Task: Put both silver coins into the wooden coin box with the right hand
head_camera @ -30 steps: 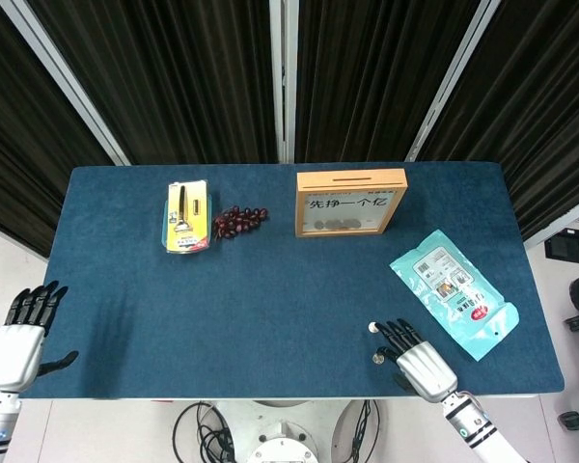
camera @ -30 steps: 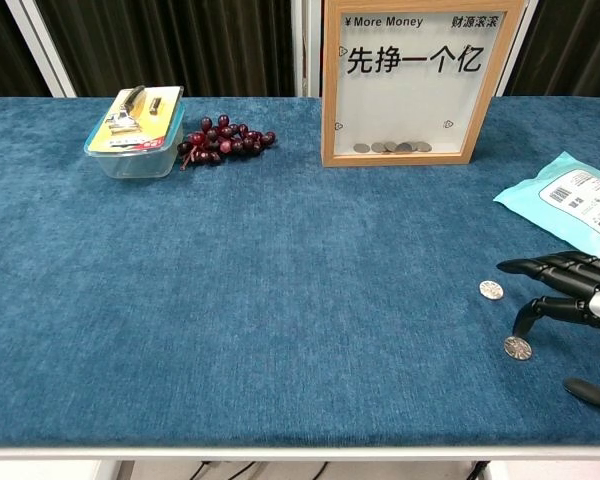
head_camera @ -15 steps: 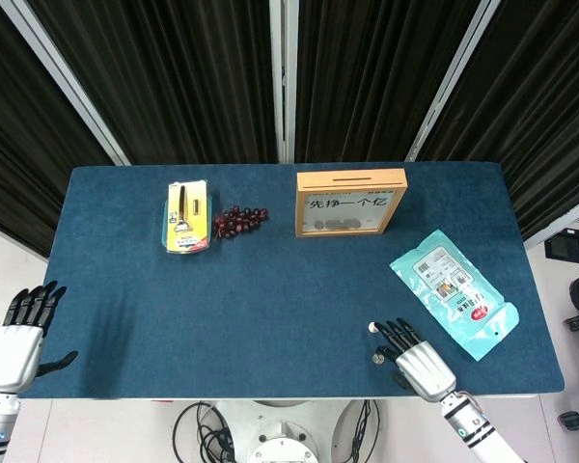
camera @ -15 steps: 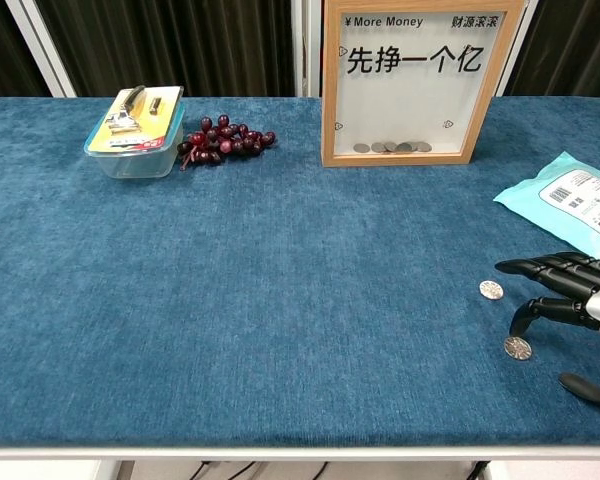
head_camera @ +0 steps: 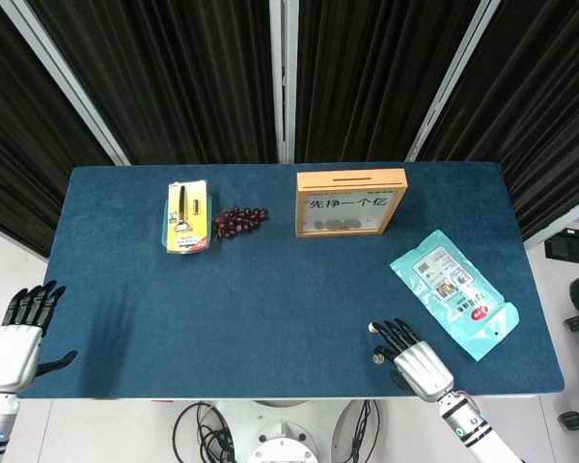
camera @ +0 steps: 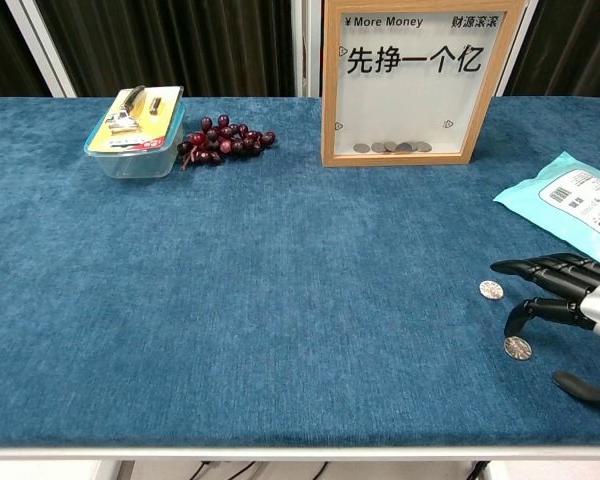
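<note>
The right hand (camera: 570, 300) is hovering low at the table's near right edge with its fingers spread and holding nothing, one fingertip curling down just beside the nearer silver coin (camera: 518, 347). The farther silver coin (camera: 491, 289) is lying on the blue cloth just left of the fingertips. The wooden coin box (camera: 410, 80) is standing upright well apart at the far side, and the left hand (head_camera: 19, 333) is hanging open off the table's left edge.

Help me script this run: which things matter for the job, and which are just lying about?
Job: far coin, near coin, coin box, right hand.

Lying about: grapes, plastic tub, blue packet; left hand idle off the table.
</note>
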Tool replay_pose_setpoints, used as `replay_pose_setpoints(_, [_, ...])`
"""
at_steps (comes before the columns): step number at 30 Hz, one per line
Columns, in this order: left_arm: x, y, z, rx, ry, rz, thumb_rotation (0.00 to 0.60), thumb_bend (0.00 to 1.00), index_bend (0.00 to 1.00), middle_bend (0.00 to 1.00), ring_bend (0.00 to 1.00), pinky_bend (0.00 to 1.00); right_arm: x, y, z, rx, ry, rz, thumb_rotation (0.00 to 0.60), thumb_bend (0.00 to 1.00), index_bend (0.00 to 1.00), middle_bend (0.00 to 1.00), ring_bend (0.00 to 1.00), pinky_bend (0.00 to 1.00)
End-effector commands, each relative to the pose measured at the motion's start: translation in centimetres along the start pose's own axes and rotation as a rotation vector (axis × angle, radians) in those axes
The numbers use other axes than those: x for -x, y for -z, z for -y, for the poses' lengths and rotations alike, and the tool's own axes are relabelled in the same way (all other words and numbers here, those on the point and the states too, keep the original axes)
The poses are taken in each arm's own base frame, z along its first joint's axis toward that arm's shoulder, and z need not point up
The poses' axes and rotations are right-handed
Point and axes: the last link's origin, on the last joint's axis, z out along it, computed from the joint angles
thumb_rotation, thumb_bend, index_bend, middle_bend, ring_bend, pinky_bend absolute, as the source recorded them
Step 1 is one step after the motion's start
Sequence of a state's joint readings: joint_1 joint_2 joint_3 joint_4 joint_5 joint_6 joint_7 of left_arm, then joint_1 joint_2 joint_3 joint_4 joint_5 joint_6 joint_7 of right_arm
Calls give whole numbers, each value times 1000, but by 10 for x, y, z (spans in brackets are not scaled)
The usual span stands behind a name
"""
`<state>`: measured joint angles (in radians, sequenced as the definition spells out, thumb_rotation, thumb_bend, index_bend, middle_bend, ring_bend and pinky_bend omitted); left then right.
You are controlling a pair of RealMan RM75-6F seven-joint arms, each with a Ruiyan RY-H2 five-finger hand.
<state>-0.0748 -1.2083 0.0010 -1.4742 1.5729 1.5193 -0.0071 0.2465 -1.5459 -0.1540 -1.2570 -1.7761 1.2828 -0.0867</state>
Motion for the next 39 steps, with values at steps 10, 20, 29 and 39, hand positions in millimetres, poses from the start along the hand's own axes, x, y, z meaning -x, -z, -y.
replay_pose_setpoints(10, [-1, 0, 1, 7, -10, 5, 600, 14, 0, 0, 0, 0, 2, 0, 1, 1, 3, 4, 600, 349, 363, 0, 0, 0])
replay_pose_setpoints(20, [-2, -1, 1, 9, -9, 4, 600, 14, 0, 0, 0, 0, 3, 1, 2, 8, 10, -6, 600, 353, 428, 0, 0, 0])
replay_pose_setpoints(29, [-3, 0, 0, 9, -13, 1, 600, 14, 0, 0, 0, 0, 3, 2, 1, 12, 22, -20, 600, 353, 487, 3, 0, 0])
replay_pose_setpoints(39, [-2, 1, 0, 10, -13, 3, 600, 15, 0, 0, 0, 0, 4, 5, -2, 20, 37, -26, 600, 353, 499, 3, 0, 0])
